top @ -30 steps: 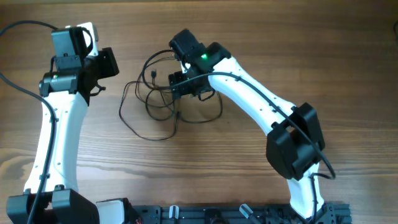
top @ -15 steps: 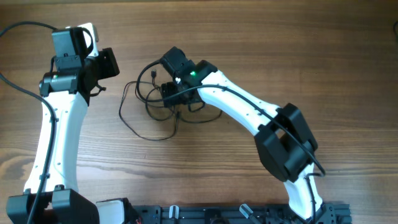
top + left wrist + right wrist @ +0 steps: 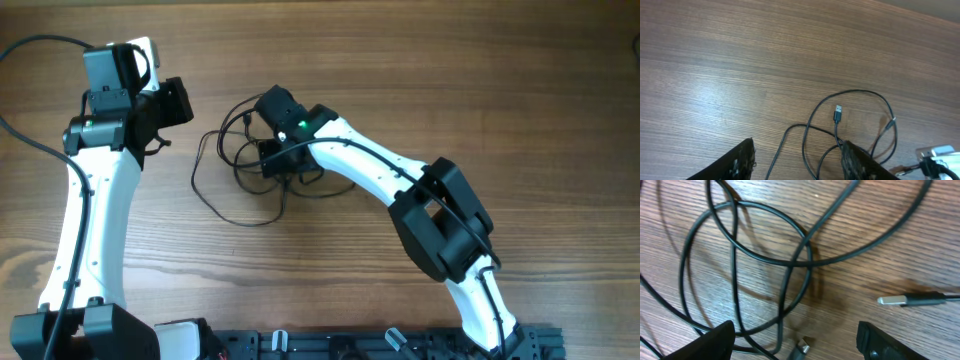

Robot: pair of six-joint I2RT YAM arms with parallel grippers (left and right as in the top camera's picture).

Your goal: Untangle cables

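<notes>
Wooden table, right hand farther left

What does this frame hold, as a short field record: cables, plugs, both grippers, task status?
cables: thin black wires tangled in overlapping loops on the wooden table
plug: one metal-tipped plug lying free beside the loops
left gripper: open, empty, off to the side of the tangle
right gripper: open, over the tangle, gripping nothing
status: not yet untangled
</notes>
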